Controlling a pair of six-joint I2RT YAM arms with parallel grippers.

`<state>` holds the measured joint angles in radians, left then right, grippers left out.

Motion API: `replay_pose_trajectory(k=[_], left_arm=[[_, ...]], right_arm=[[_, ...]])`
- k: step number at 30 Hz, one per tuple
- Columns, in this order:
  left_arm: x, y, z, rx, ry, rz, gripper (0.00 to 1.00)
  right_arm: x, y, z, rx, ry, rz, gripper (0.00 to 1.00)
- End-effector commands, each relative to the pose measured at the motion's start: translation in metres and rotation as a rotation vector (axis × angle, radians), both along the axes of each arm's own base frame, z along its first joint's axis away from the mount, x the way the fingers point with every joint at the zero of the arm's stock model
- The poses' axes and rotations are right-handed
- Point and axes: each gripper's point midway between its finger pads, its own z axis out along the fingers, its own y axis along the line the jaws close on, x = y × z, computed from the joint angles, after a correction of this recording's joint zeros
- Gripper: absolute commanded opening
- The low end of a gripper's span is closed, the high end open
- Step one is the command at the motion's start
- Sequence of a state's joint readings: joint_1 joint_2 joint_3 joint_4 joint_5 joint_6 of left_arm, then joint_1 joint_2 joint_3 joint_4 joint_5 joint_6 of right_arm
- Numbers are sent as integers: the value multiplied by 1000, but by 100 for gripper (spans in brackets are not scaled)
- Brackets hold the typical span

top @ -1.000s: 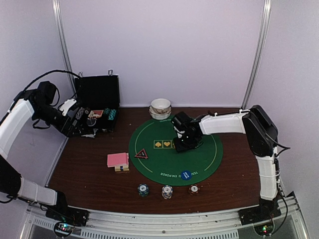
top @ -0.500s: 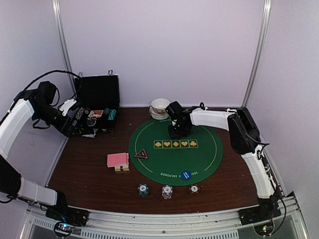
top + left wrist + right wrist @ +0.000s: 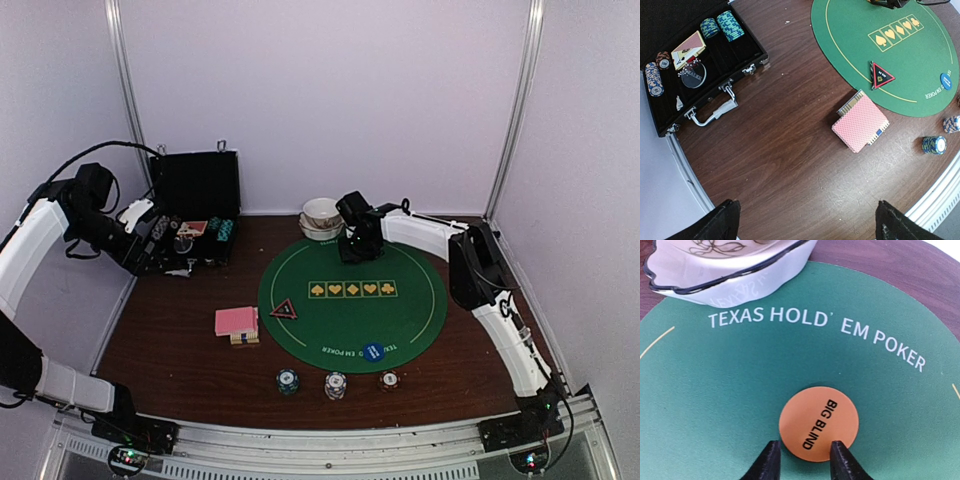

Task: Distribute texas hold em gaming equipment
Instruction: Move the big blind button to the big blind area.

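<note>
An orange "BIG BLIND" disc [image 3: 818, 423] lies flat on the green mat [image 3: 715, 390] near its far edge. My right gripper [image 3: 802, 452] [image 3: 352, 248] hovers at the disc's near rim, jaws a little apart, one fingertip [image 3: 842, 455] over the disc and the other beside it. A blue disc [image 3: 373, 351] and a red-rimmed triangle marker [image 3: 284, 309] also rest on the mat. Pink-backed cards [image 3: 236, 321] lie left of it. Three chip stacks [image 3: 335, 385] line the near edge. My left gripper [image 3: 807, 220] is open high over bare wood.
An open black case [image 3: 190, 215] at the back left holds more chips [image 3: 722, 26], a card and a clear disc. White bowls [image 3: 322, 215] [image 3: 725, 270] are stacked just beyond the mat, close to my right gripper. Frame posts rise at the back corners.
My right gripper has travelled from the mat's middle to its far edge beside the bowls. The left arm has stayed still.
</note>
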<state>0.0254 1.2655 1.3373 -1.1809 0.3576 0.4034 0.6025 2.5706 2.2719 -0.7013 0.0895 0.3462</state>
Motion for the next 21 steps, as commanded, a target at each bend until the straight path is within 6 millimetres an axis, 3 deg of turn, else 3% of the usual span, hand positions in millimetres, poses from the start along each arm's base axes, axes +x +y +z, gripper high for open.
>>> replay_pose_trajectory(k=[1,4,7,10,12,17,21], left_arm=[[2,3,11,10,-42,-7,97],[1,3,12,16,-42,-8,98],[0,3,13,16,-42,-7,97],[-1,2,14,9,-41,-8,98],[-1,1,14,5,-40,-9,98],[-3,1,14,4,-35,-11,98],[-5,1,15,4,-37,-16,98]], right_arm=[[-4,5,14,10,0,35,44],[-14,7,48,30,-65,57,61],[-38,12,76,53,-90,107,76],[-76,18,86,48,-79,173,81],[-107,21,82,36,-50,217,82],[-198,20,45,-4,82,321,82],[-250,12,30,-43,141,370,82]])
